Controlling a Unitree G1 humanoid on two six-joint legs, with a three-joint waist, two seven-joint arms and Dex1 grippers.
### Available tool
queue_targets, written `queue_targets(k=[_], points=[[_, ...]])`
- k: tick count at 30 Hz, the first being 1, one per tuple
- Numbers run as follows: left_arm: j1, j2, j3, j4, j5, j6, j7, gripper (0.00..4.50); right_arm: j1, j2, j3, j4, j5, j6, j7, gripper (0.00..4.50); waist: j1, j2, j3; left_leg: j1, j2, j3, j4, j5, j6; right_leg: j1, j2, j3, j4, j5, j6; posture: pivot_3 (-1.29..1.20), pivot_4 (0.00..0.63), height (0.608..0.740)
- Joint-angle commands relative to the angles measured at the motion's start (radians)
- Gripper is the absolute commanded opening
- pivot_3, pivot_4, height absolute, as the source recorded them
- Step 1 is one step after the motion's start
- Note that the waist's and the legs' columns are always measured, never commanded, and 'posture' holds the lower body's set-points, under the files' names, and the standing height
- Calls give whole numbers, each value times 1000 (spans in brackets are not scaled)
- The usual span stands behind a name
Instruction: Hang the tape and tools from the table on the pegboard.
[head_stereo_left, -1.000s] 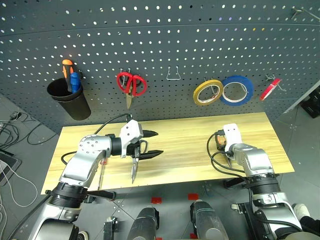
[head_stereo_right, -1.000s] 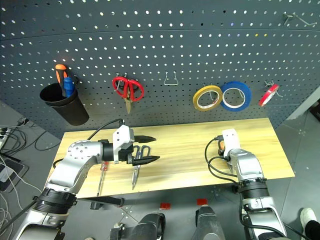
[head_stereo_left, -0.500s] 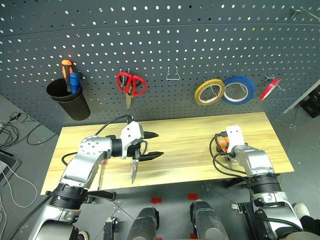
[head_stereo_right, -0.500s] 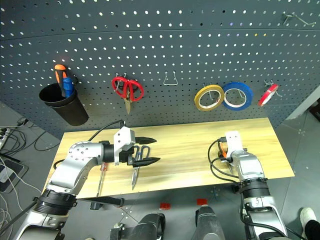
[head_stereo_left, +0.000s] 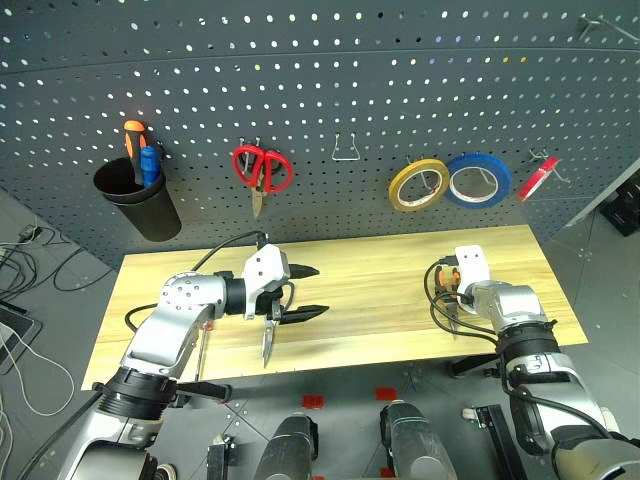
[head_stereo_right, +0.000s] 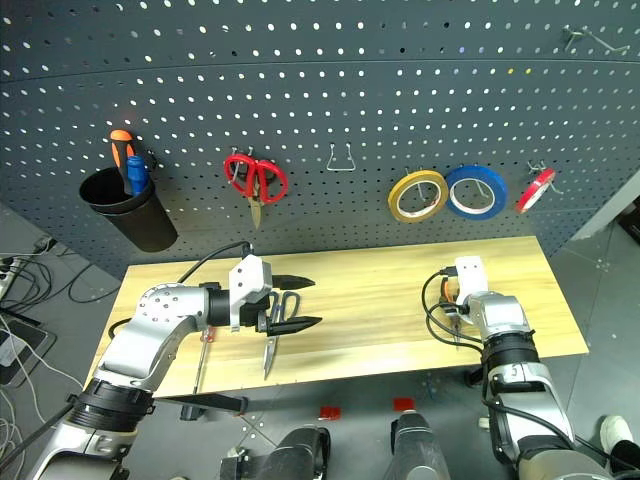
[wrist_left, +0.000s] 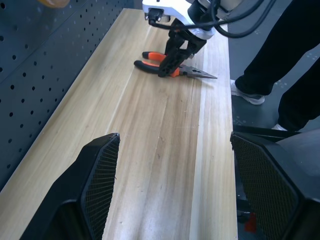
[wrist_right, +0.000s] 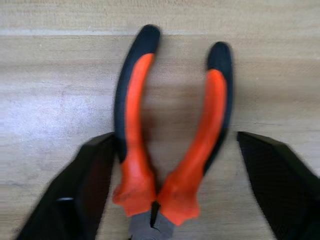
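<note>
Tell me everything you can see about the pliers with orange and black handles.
The pliers are small, with two orange handles edged and tipped in black and a slim grey metal nose that tapers to a point. They lie flat on the pale wood table, near its right end, handles spread apart. The right gripper has its black fingers open on either side of the handles, close by the joint. Whether the fingers touch the pliers cannot be told.

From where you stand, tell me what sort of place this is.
Most likely a workshop or tool bench. A dark grey pegboard carries hooks with red-handled scissors and rolls of tape, and below it a pale wood-plank table holds pliers and other hand tools.
</note>
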Motion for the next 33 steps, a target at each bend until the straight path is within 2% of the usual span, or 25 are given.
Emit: queue_targets(k=[1,7,10,12,15,17,20,25,33], points=[[10,14,9,-31,-2,-17,-1,3751,31,4,-1,-8,9,56,5,2815,0,0,-4,0,0,0,0,0,0,0,0,0,0,0,0,-55,195,740],[36,8,26,-45,-17,1,21,3751,102,23,74,-156,-17,14,34,2815,-2,-1,-14,1,0,0,-1,0,0,0,0,0,0,0,0,-54,186,740],[72,-7,81,-64,-52,15,71,3751,176,40,137,-404,-11,-60,61,2815,-2,-1,-14,1,0,0,0,0,0,0,0,0,0,0,0,-55,185,740],[122,-21,139,-104,-92,41,118,3751,268,75,185,-662,7,-68,60,2815,-3,0,-14,0,0,0,-1,0,0,-1,0,1,0,0,0,-55,185,740],[217,-36,220,-169,-134,54,180,3751,380,123,263,-973,-10,-144,29,2814,-9,0,-14,-5,2,2,-2,0,0,-12,0,2,8,0,0,-55,185,740],[249,-45,251,-192,-145,58,215,3751,411,147,289,-1066,-29,-181,7,2814,-4,-1,-14,-5,2,3,-2,0,0,-13,0,3,9,0,0,-55,185,740],[292,-76,339,-225,-166,38,307,3751,384,185,368,-1161,-113,-350,-53,2814,8,-1,-15,-5,0,3,1,0,0,-12,-1,3,9,0,0,-40,191,740],[274,-130,412,-270,-181,18,429,3751,190,278,425,-1100,-186,-515,-99,2813,27,-2,-15,-4,0,3,5,0,0,-11,-1,3,11,0,0,-12,186,740],[201,-141,378,-333,-179,116,547,3751,-168,333,306,-662,-170,-792,-136,2812,38,-7,-18,-4,-1,2,5,0,-1,-10,-1,1,11,0,0,38,188,740]])
